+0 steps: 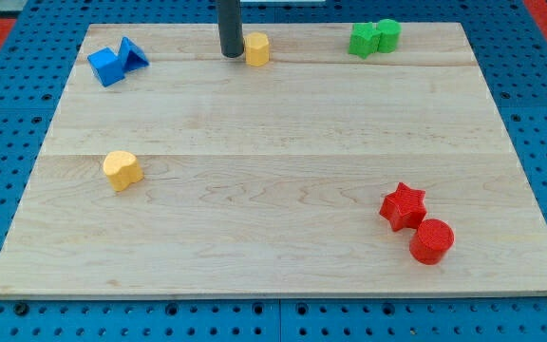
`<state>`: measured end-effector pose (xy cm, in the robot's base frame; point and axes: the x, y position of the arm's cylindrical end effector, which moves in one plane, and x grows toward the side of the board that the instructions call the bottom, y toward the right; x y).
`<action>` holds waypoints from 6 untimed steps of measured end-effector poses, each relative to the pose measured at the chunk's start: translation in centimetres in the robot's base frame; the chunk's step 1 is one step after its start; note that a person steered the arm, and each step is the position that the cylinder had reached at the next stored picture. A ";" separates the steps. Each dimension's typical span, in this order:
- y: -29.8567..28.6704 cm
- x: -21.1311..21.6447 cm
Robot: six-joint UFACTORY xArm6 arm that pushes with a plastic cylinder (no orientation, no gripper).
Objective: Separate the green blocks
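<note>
Two green blocks touch each other at the view's top right: a green star-like block (363, 40) on the left and a green round block (386, 33) on the right. My tip (231, 54) is at the view's top centre, far to the left of the green blocks. It stands right beside the left side of a yellow block (257, 48).
Two blue blocks (117, 62) touch at the view's top left. A yellow heart-shaped block (122, 169) lies at the left middle. A red star (403, 206) and a red cylinder (431, 240) sit together at the bottom right. The wooden board (283, 190) rests on a blue pegboard.
</note>
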<state>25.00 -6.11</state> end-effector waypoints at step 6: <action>30.6 -5.0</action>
<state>20.02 24.45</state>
